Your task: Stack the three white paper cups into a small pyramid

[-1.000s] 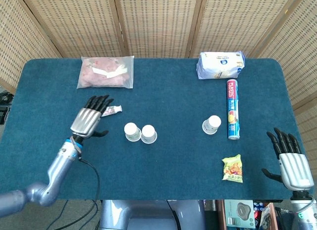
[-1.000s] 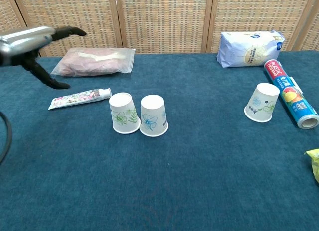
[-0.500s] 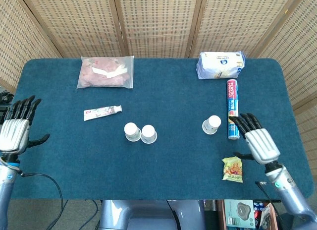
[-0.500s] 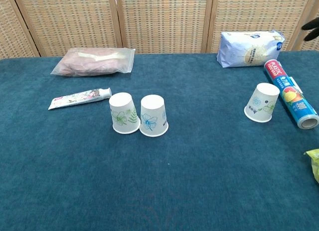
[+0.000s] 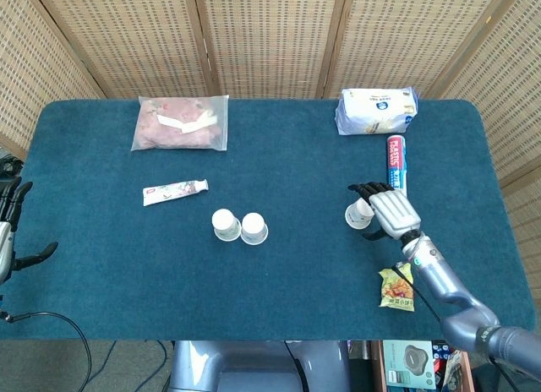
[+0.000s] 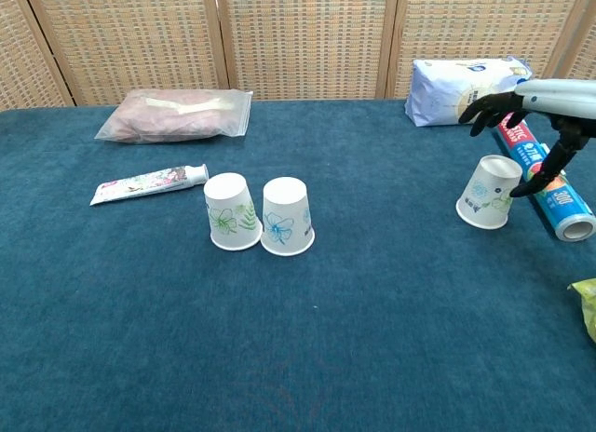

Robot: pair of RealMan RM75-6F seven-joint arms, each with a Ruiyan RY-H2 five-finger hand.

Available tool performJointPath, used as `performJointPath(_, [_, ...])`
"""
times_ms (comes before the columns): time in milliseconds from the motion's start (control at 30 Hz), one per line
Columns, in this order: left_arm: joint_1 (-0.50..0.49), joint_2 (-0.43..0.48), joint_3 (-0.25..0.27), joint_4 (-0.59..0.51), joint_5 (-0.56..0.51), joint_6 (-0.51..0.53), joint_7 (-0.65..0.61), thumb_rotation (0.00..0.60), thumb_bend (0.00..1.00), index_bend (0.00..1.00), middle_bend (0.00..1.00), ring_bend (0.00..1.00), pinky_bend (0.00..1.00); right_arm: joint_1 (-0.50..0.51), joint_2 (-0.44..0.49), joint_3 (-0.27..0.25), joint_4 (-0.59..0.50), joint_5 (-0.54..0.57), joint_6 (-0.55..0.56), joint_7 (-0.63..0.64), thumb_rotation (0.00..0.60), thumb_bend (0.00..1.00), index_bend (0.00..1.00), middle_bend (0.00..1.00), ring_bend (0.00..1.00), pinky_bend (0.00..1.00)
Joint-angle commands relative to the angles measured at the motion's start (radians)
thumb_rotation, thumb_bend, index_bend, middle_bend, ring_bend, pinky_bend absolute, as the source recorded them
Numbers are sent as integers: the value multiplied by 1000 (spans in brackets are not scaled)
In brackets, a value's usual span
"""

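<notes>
Fingers (image 6: 486,107) of the right hand (image 5: 390,211) spread above the third cup (image 6: 490,192), thumb down its right side, not seen touching; nothing grasped. Just right of it, a roll (image 5: 397,166) lettered "PLASTIC". Two cups (image 5: 240,226) upside down, rims touching, mid-table, wide bare cloth between them and the third. Toothpaste tube (image 5: 175,191), writing unreadable. Left hand (image 5: 10,240) off the table's (image 5: 279,299) left edge, fingers apart, empty.
</notes>
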Motion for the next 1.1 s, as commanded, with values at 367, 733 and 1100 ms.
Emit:
performJointPath(367, [-3, -16, -22, 21, -10, -32, 34, 600, 205, 0, 0, 0, 0, 98, -128, 8, 167, 146, -104, -103, 600, 252, 262, 381, 295, 382])
performJointPath(733, [9, -21, -31, 4, -3, -34, 69, 600, 205, 0, 0, 0, 0, 107, -151, -12, 242, 179, -101, -126, 600, 399, 451, 513, 433, 568])
performJointPath(1100, [12, -15, -32, -6, 15, -54, 62, 600, 206, 0, 0, 0, 0, 95, 12, 20, -24, 71, 43, -132, 600, 440, 455, 516, 435, 570])
